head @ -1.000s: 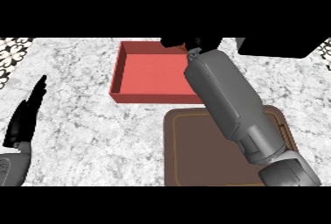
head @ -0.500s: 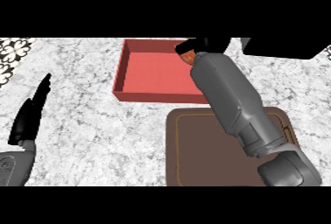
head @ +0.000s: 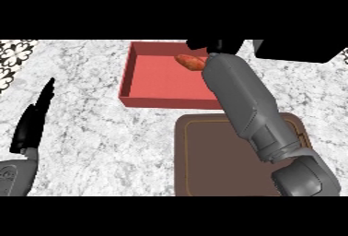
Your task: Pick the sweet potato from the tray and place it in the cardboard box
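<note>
our right hand (head: 216, 45) hangs over the far rim of the red box (head: 158, 76), half cut off up there. open or closed, we cannot tell. the sweet potato (head: 191, 61) lies inside the box, just left of that wrist, slanting far-left to near-right, well apart from the tray (head: 211, 156). the left hand (head: 32, 122) rests at the view's left, fingers straight and together, much farther off.

Single head view, steeply down onto counter (head: 88, 129).
</note>
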Controlling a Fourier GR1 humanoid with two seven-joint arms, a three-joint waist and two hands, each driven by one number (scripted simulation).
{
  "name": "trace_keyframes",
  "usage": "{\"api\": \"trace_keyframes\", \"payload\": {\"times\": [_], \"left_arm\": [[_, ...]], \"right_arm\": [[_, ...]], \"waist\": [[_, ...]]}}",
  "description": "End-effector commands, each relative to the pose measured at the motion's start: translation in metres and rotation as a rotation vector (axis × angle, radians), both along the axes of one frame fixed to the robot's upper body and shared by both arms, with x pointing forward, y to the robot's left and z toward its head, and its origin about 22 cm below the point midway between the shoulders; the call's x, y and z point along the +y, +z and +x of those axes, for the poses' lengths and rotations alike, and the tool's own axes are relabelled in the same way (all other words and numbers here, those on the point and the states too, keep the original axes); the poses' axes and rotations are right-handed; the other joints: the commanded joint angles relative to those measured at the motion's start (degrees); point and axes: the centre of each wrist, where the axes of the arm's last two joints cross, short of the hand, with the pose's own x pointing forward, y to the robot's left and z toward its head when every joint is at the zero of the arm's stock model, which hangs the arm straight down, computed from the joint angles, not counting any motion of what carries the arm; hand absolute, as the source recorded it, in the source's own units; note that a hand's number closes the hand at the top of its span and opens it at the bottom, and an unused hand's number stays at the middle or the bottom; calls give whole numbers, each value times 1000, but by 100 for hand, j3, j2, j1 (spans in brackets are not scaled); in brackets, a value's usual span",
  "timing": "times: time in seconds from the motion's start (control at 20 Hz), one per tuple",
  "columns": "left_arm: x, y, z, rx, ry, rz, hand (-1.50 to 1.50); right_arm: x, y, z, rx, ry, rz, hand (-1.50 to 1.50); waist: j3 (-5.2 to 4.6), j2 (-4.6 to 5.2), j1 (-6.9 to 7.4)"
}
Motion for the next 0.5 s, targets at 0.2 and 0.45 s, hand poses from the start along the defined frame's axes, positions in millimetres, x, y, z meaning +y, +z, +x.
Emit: {"api": "trace_keyframes", "payload": {"times": [0.2, 0.45], "left_arm": [[8, 7, 1, 6, 47, 4, 0], [16, 1, -17, 30, 82, 6, 0]], "right_arm": [[-8, 0, -1, -255, -81, 124, -150], [-10, 5, -5, -308, -63, 189, -150]], "waist": [[6, -99, -290], [2, -210, -437]]}}
